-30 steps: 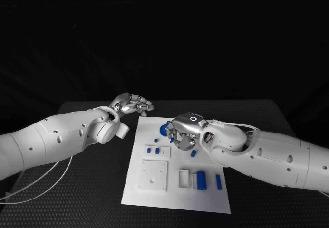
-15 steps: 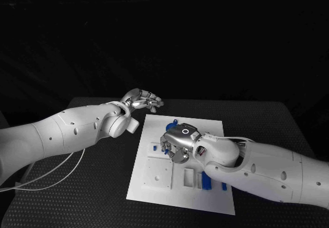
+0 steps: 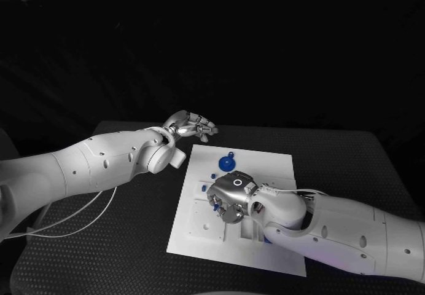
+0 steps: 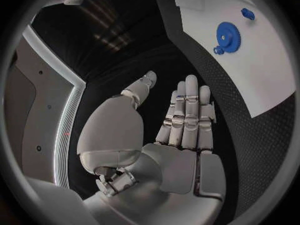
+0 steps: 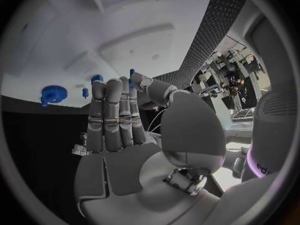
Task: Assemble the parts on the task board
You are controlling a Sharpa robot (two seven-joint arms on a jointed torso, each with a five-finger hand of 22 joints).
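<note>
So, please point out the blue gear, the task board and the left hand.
blue gear (image 3: 228,163), head view, on its round toothed face.
task board (image 3: 266,161), head view, on bare white plate by the far corner.
left hand (image 4: 181,122), left wrist view, on its fingers.

The right hand and its white arm hang over the middle and near right of the white rectangular task board, blocking that part. The round blue toothed gear stands far of it.

The left hand hovers beyond the board's far left corner, off the board.

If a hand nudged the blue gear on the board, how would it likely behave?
The blue gear lies flat on the board, so it would probably slide, not roll. It looks thin, stiff and likely light. Its toothed rim may give fingers some purchase.
</note>
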